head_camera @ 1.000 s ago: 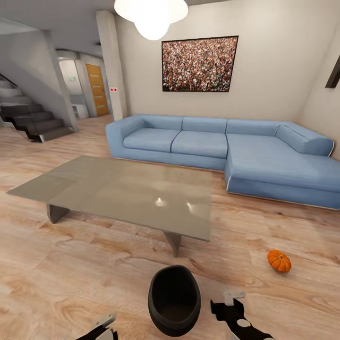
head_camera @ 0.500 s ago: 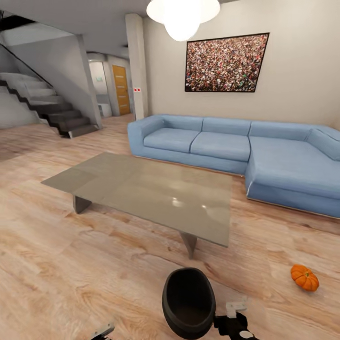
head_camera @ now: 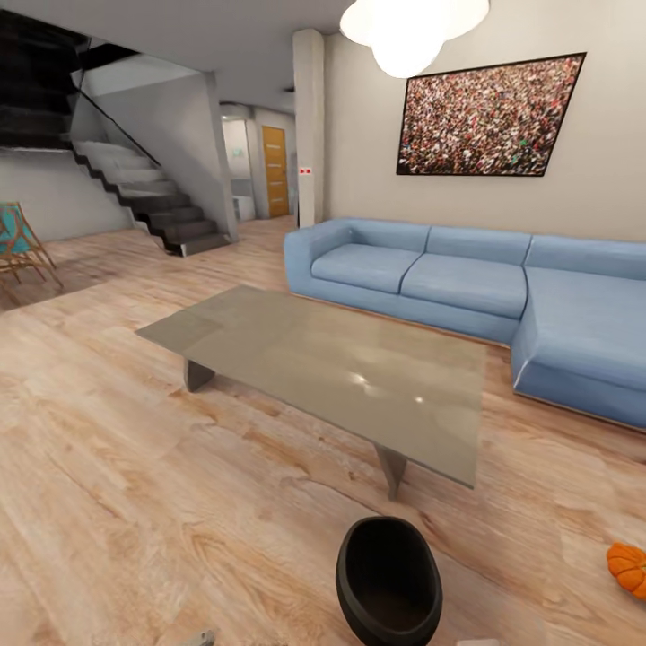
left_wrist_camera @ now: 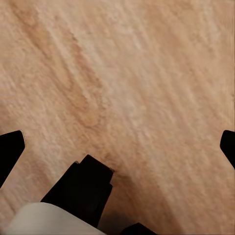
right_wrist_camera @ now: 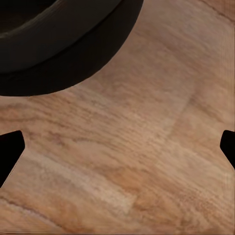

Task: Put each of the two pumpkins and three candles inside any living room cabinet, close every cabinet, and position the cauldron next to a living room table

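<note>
The black cauldron (head_camera: 388, 583) stands upright on the wood floor just in front of me, a short way off the near corner of the low grey table (head_camera: 341, 368). Its dark rim and belly (right_wrist_camera: 58, 44) show in the right wrist view, beside my open right gripper (right_wrist_camera: 117, 147), which hovers over bare floor with nothing between its fingers. One orange pumpkin (head_camera: 630, 567) lies on the floor at the far right edge of the head view. My left gripper (left_wrist_camera: 117, 147) is open over bare floor. The candles and the cabinet are out of view.
A blue corner sofa (head_camera: 467, 278) runs along the back wall behind the table. Stairs (head_camera: 152, 197) rise at the back left, and a wooden folding chair (head_camera: 18, 251) stands at the far left. Wide wood floor lies to my left.
The head view has swung left, so everything has shifted right: the pumpkin now sits at the right edge, and the chair has come in. Both grippers have slipped below the frame.
</note>
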